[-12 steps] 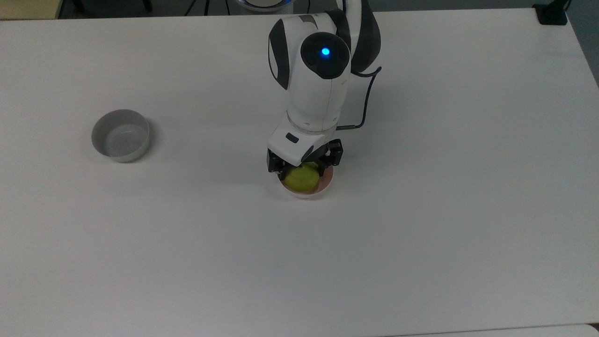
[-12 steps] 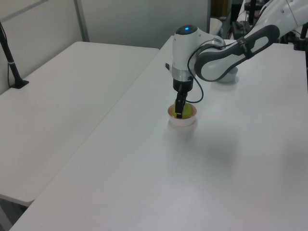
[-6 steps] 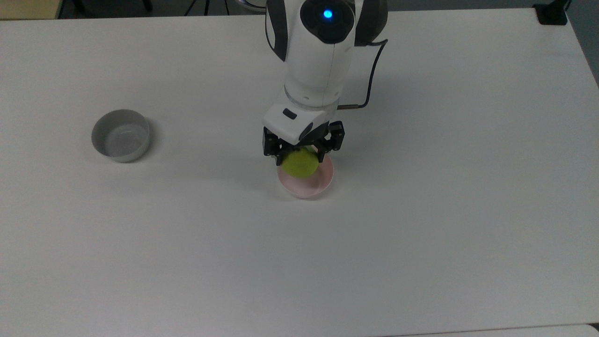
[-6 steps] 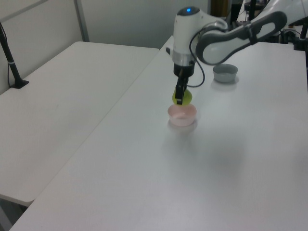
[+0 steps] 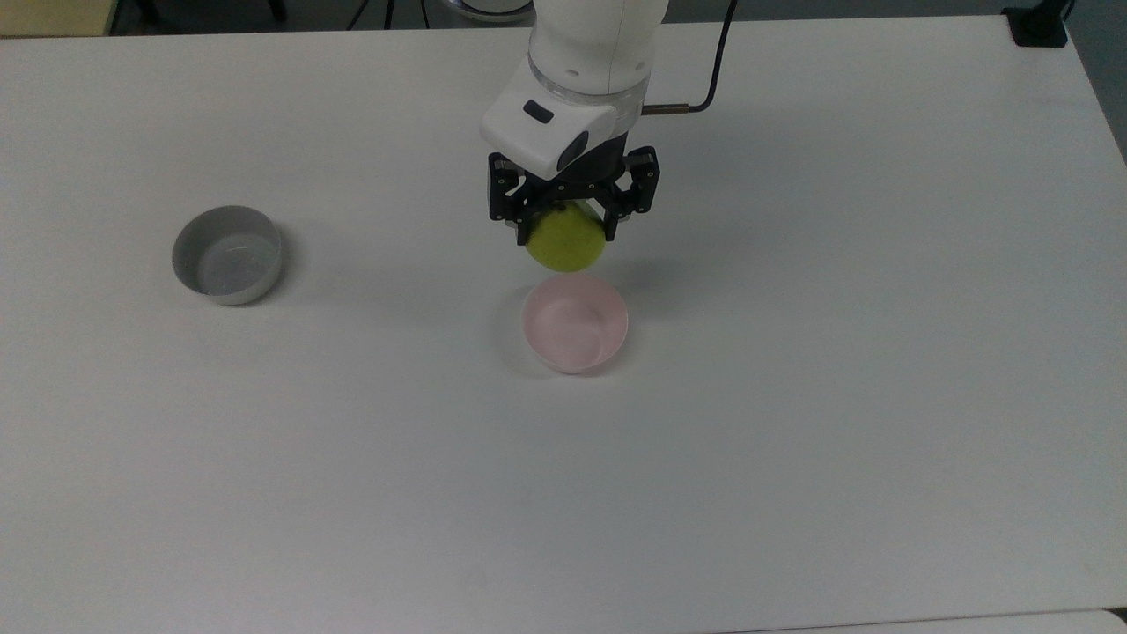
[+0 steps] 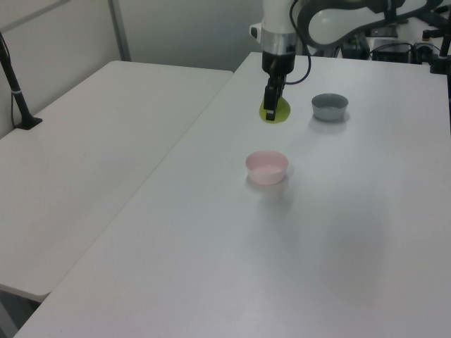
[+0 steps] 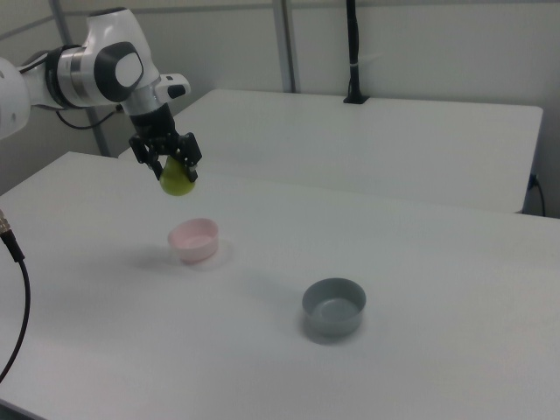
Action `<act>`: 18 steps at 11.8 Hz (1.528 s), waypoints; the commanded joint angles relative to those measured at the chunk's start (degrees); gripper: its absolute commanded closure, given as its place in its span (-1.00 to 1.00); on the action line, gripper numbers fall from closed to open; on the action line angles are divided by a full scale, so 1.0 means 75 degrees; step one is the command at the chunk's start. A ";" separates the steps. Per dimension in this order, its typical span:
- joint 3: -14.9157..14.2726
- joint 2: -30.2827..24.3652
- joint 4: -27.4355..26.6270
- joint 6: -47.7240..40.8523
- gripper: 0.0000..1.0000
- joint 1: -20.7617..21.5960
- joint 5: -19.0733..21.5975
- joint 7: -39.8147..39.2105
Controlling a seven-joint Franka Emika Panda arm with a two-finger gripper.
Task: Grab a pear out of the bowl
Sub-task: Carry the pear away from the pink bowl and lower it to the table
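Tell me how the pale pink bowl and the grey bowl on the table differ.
The small round pale pink bowl is pink inside and out; the small round grey bowl is grey. The pink bowl sits just below the yellow-green pear held in the tool; the grey bowl stands off alone. Both are empty, upright and alike in size.

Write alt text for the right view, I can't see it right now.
The robot's hand holds a yellow-green pear in the air above an empty pink bowl on a white table. A grey bowl sits apart, toward the right view's right.
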 commanded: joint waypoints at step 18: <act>-0.0854 0.1915 -0.0215 0.2962 -0.03 -0.1444 -0.0013 -0.1619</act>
